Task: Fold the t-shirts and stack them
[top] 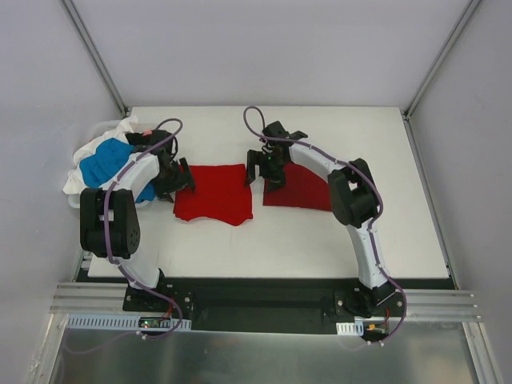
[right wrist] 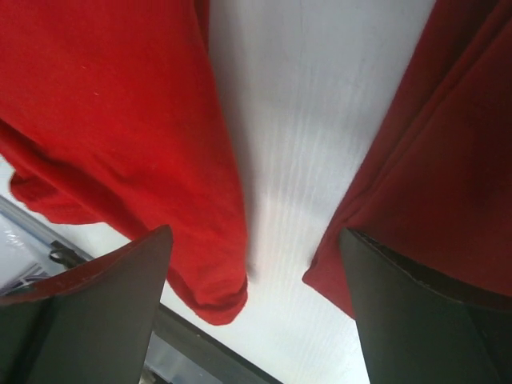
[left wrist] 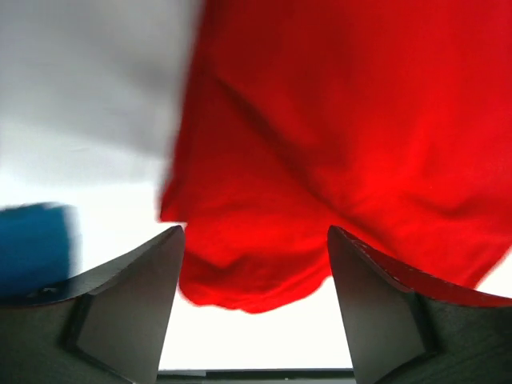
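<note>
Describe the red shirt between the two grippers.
The red shirt is plain bright red soft cloth, folded to a rough flat rectangle, lightly wrinkled, near edge wavy. It lies flat on the white table, a bare strip apart from a second red shirt. The left gripper and right gripper flank it, open, gripping nothing.

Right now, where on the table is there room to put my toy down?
Bare: the table right of the right red shirt, and the near strip before the left red shirt. Crowded: the far-left corner, where the shirt pile sits.
</note>
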`<state>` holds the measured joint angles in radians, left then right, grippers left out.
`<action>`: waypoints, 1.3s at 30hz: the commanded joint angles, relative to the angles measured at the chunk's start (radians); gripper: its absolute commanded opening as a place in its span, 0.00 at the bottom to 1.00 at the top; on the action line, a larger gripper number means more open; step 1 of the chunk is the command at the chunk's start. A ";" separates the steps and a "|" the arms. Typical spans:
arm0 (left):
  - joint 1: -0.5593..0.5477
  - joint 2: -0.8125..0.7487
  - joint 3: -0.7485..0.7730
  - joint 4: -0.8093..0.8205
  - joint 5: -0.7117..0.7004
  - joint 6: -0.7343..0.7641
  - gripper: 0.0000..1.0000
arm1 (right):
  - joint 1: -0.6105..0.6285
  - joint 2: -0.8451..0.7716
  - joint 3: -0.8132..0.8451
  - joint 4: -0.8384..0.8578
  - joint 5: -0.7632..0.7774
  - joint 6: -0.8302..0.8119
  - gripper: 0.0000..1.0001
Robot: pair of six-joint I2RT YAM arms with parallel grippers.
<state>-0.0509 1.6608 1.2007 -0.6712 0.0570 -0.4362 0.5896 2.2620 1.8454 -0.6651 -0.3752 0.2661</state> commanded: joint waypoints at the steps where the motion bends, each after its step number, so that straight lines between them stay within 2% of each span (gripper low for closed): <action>1: 0.045 -0.056 -0.183 0.250 0.251 -0.001 0.71 | -0.010 0.011 0.020 0.120 -0.091 0.056 0.90; 6: 0.118 -0.013 -0.173 0.274 0.232 0.007 0.69 | -0.024 0.018 0.052 0.148 -0.129 0.096 0.90; 15: 0.125 -0.006 -0.049 0.107 -0.037 0.062 0.71 | -0.028 0.031 0.066 0.090 -0.117 0.047 0.90; 22: 0.128 0.001 -0.007 0.061 -0.143 0.088 0.72 | -0.017 0.056 0.048 0.078 -0.116 0.025 0.90; 31: 0.126 0.103 -0.027 0.059 -0.088 0.088 0.73 | 0.007 0.091 0.048 0.111 -0.166 0.044 0.90; 39: 0.117 0.223 -0.006 0.039 0.079 0.074 0.75 | 0.029 0.104 0.043 0.120 -0.191 0.051 0.90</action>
<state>0.0223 1.7634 1.2392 -0.5808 0.1246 -0.3683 0.6006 2.3463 1.8954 -0.5442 -0.5629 0.3248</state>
